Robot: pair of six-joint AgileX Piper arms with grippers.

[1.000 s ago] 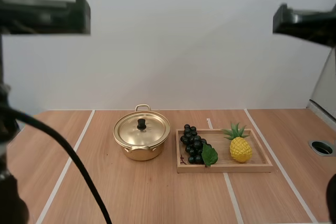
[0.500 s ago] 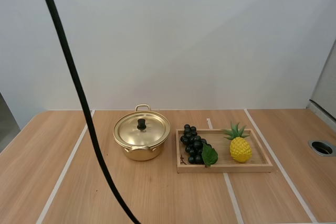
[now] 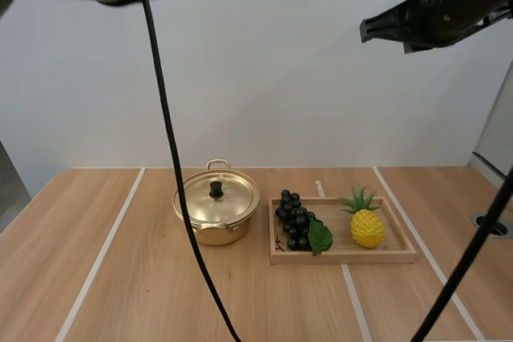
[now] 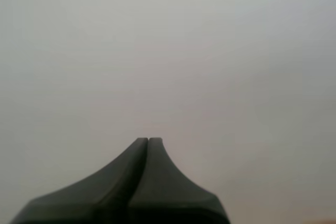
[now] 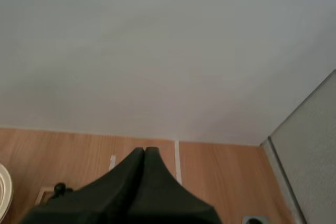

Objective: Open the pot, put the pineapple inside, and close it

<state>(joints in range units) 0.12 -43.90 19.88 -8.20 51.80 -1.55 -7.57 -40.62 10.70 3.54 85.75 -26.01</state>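
Left gripper [image 4: 148, 140] found pressed together on nothing, right gripper [image 5: 144, 150] likewise, both held high, lidded pot [image 3: 216, 212] noted well below between them, pineapple [image 3: 367, 226] noted on wooden tray [image 3: 345, 255] beneath the right gripper

Soft, even light is falling from above across the scene. The pot [image 3: 215, 228] is casting only a faint shadow on the table [image 3: 120, 278], its lid [image 3: 228, 198] is catching a mild golden sheen, and the wall [image 3: 280, 78] is glowing pale grey.
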